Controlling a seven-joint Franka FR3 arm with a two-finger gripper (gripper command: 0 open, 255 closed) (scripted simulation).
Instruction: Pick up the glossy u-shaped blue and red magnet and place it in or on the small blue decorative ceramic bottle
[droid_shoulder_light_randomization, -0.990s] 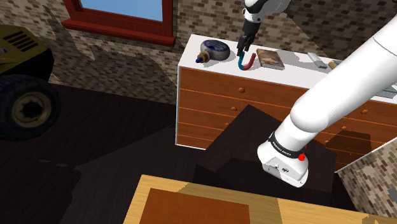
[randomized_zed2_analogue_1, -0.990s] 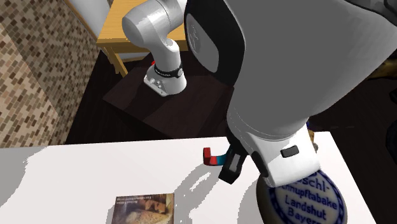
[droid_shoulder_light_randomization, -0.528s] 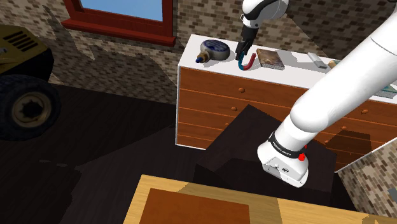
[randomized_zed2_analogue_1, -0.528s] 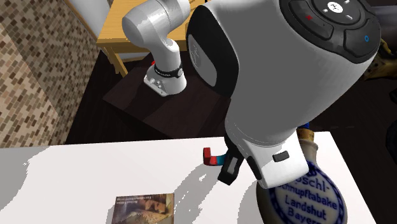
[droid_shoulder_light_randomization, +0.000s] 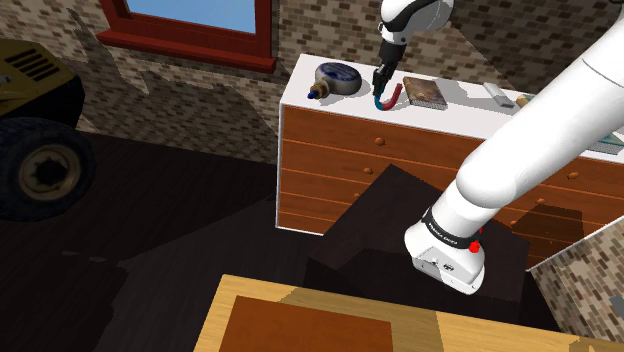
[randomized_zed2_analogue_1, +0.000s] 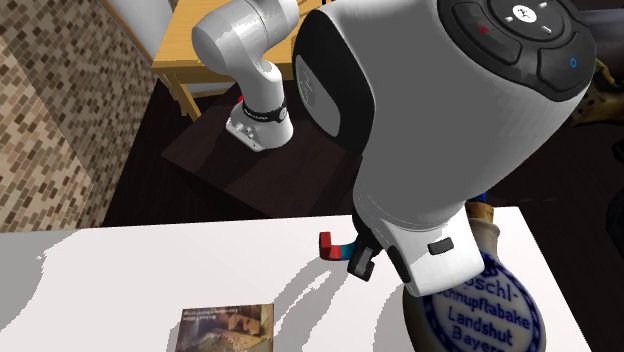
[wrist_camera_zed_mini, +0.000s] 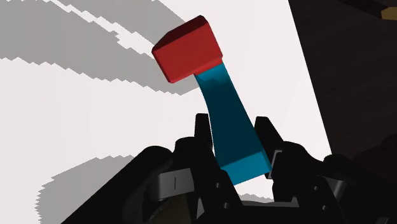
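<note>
The gripper (droid_shoulder_light_randomization: 379, 80) hangs over the white worktop (droid_shoulder_light_randomization: 450, 112) of a wooden chest of drawers, in the upper middle of the shoulder view. It is clamped on the magnet (droid_shoulder_light_randomization: 388, 99). In the wrist view the two black fingers (wrist_camera_zed_mini: 202, 127) press the blue leg from both sides, and the red end points away from the hand, with a grey shadow under it. I cannot tell if the magnet touches the worktop. It is between the bottle (droid_shoulder_light_randomization: 335, 78), a round blue and grey one lying to its left, and a book (droid_shoulder_light_randomization: 425, 92) just to its right. In the second exterior view the bottle is at the lower right, near the gripper.
</note>
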